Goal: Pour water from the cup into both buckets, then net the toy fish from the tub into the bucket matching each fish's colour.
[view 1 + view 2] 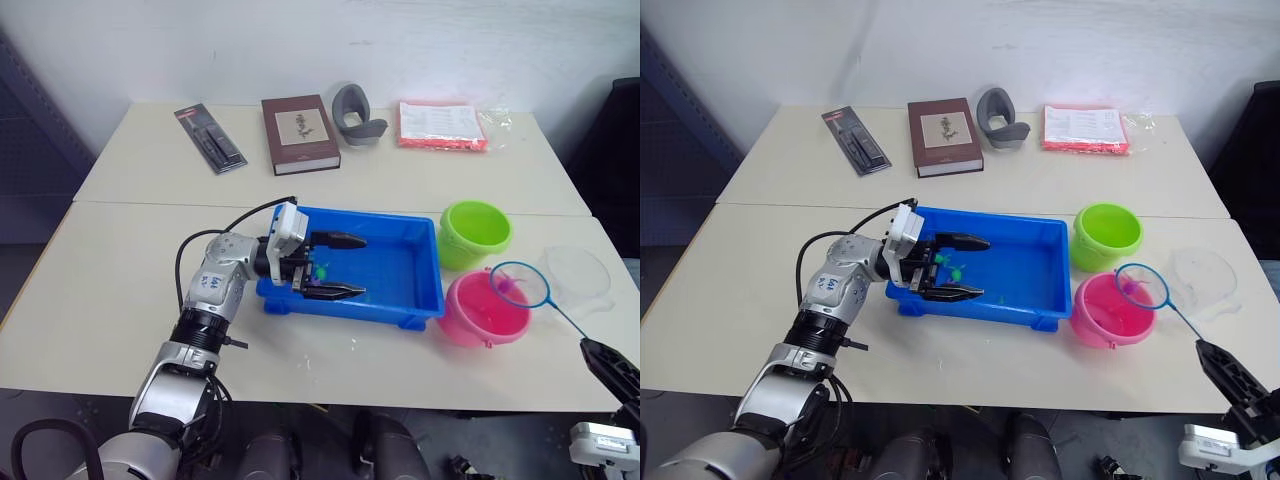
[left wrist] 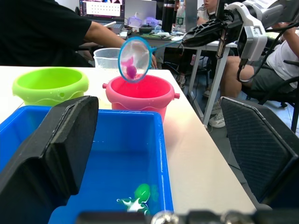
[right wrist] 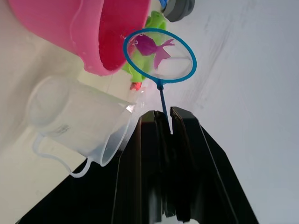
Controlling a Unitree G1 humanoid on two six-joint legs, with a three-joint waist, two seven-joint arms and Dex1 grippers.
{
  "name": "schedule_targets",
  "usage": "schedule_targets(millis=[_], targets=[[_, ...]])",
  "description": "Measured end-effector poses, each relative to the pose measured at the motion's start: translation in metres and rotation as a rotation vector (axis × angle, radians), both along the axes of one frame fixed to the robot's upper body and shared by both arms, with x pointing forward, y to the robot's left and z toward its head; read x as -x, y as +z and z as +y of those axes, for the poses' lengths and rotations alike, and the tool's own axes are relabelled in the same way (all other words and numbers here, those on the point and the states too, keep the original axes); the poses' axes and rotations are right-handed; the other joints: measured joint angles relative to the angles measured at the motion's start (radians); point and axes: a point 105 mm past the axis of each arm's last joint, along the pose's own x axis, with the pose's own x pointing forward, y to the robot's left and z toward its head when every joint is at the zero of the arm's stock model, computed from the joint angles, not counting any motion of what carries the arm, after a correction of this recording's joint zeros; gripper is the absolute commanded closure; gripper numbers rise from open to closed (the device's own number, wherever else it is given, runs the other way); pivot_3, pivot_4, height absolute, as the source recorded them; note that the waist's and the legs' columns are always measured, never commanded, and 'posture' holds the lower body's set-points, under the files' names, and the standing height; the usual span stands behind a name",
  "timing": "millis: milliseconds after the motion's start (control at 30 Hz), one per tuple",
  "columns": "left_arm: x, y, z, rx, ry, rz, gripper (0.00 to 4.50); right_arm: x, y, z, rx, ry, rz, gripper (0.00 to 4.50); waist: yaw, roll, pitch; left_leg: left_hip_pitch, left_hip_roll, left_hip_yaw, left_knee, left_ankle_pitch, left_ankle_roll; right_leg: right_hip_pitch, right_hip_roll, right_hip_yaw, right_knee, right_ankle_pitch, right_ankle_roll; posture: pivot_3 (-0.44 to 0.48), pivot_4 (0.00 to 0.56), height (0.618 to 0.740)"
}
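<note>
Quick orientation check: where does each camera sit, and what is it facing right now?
Left and right eye views: head, looking down over the table; left pincer over the blue tub, net above the pink bucket.
Left wrist view: along its open fingers across the tub toward both buckets, green bucket included.
Right wrist view: along the right pincer shut on the net handle; cup beside.
Shared: the netted pink fish.

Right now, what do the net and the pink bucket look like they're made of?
Net: seemingly a blue plastic hoop with fine see-through mesh, the pink fish visible through it, on a thin blue handle. Pink bucket: probably moulded plastic, smooth and slightly glossy, with a rolled rim.
</note>
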Motion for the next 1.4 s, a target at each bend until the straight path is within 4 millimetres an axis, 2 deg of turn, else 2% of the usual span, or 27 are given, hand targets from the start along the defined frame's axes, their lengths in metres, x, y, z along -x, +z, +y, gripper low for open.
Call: schedule_targets(millis=[167,300,433,800,1000,1067,1200,1300,1333,1400], targets=[[0.000,-0.001,0.000,0.003,0.002,0.005,0.03,0.005,-0.009,0.004,-0.027,-0.021,0.021,4.50,0.001,0.000,0.000,0.000,0.000,0.000,0.000,0.000,0.000,0.000,0.000,0.000,0.000,0.000,0.000,0.000,0.150,0.740],[0.000,-0.002,0.000,0.003,0.002,0.008,0.03,0.006,-0.012,0.022,-0.035,0.042,0.048,4.50,0.000,0.000,0.000,0.000,0.000,0.000,0.000,0.000,0.000,0.000,0.000,0.000,0.000,0.000,0.000,0.000,0.150,0.740],[0.000,-0.003,0.000,0.004,0.006,0.011,0.03,0.004,0.000,0.006,-0.010,-0.038,-0.001,4.50,0.000,0.000,0.000,0.000,0.000,0.000,0.000,0.000,0.000,0.000,0.000,0.000,0.000,0.000,0.000,0.000,0.150,0.740],[-0.001,-0.003,0.000,0.005,0.019,0.011,0.03,0.000,0.005,0.007,-0.001,-0.014,-0.001,4.50,0.000,0.000,0.000,0.000,0.000,0.000,0.000,0.000,0.000,0.000,0.000,0.000,0.000,0.000,-0.001,0.000,0.150,0.740],[-0.002,-0.003,0.002,0.002,0.025,0.010,0.03,0.003,0.010,-0.002,-0.057,-0.055,-0.018,4.50,0.001,0.000,0.000,0.000,0.000,-0.001,0.000,0.000,0.000,0.000,0.000,0.000,0.000,0.000,-0.001,0.000,0.150,0.740],[-0.003,-0.003,0.004,-0.002,0.033,0.008,0.03,0.003,0.015,0.007,-0.135,-0.024,-0.014,4.50,0.000,0.000,0.000,0.000,0.001,-0.001,0.000,0.000,0.000,0.000,0.000,0.000,0.000,0.000,-0.001,0.000,0.150,0.740],[-0.006,-0.004,0.015,-0.024,0.065,0.002,0.03,-0.003,0.024,0.041,-0.396,0.091,0.055,4.50,-0.010,0.000,0.000,0.001,0.002,-0.001,0.000,0.000,0.000,0.000,0.000,0.000,0.001,0.000,-0.001,0.000,0.150,0.740],[-0.011,-0.006,0.037,-0.057,0.130,-0.004,0.03,-0.017,0.035,0.073,-0.690,0.195,0.177,4.50,-0.023,0.000,0.000,0.001,0.002,-0.002,0.000,0.000,0.000,0.000,-0.001,-0.001,0.002,0.000,-0.001,0.000,0.150,0.740],[-0.013,-0.006,0.049,-0.069,0.166,-0.006,0.03,-0.023,0.037,0.085,-0.835,0.230,0.263,4.50,-0.025,0.000,0.000,0.002,0.003,-0.002,0.000,0.000,0.000,0.000,-0.003,-0.001,0.002,-0.001,-0.002,0.000,0.150,0.740],[-0.017,-0.005,0.071,-0.090,0.234,-0.010,0.03,-0.028,0.035,0.105,-1.011,0.279,0.434,4.50,-0.025,-0.001,0.000,0.001,0.004,-0.004,0.001,0.000,0.000,0.000,-0.004,-0.002,0.003,0.000,-0.003,0.000,0.150,0.740]])
